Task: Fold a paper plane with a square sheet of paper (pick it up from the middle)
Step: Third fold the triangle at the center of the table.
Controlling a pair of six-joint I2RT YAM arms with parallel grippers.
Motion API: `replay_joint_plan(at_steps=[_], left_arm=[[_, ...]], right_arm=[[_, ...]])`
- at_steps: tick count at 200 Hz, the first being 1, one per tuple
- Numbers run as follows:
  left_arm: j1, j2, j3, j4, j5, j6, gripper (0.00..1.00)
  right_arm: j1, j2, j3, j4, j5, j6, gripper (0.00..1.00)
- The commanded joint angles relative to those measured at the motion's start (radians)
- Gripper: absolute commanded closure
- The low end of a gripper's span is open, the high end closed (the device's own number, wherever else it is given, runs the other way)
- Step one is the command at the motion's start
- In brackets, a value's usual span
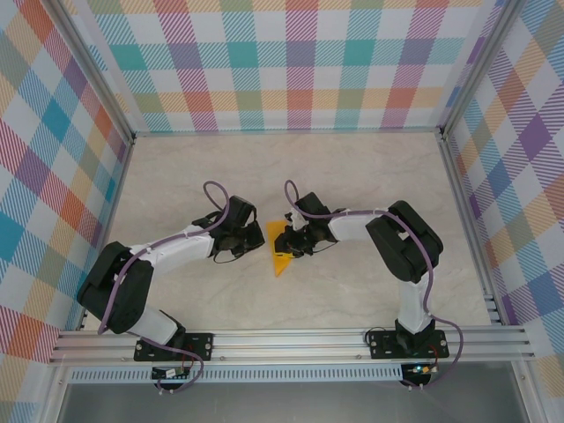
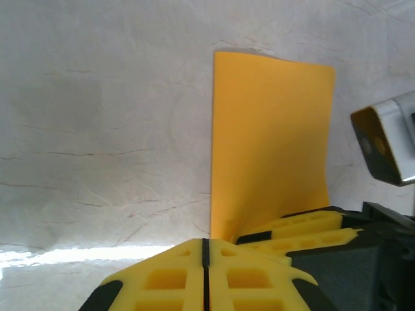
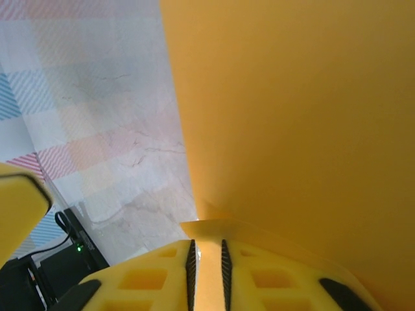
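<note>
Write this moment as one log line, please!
right pincer: closing on orange paper | left pincer: shut, near paper's edge | paper: folded wedge between pincers

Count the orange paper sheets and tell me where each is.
1. The orange sheet is at mid-table, its edge between the jaws of the right gripper; a second sheet underneath cannot be ruled out.

Sheet of paper [image 1: 278, 256] near centre of table [image 1: 352, 176]. Left gripper [image 1: 256, 240] at its 9 o'clock, right gripper [image 1: 292, 242] at 3 o'clock, apparently touching its edge.
</note>
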Motion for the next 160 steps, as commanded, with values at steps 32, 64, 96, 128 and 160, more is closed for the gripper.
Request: replay_joint_plan(at_steps=[32,64,96,128,160], left_arm=[[-0.01,0.025,-0.018,0.087,0.101,-0.014,0.94],[-0.028,0.061,-0.011,0.096,0.109,-0.013,0.97],[-0.041,0.112,0.006,0.105,0.117,-0.011,0.98],[-0.049,0.152,0.025,0.109,0.125,-0.01,1.0],[-0.05,0.159,0.027,0.117,0.127,-0.009,1.0]], right_arm=[[0.001,0.031,-0.009,-0.048,0.054,-0.014,0.96],[0.001,0.034,-0.008,-0.058,0.062,-0.015,1.0],[0.001,0.036,-0.008,-0.063,0.064,-0.014,1.0],[0.001,0.037,-0.008,-0.065,0.064,-0.013,1.0],[0.001,0.039,-0.008,-0.064,0.062,-0.013,1.0]])
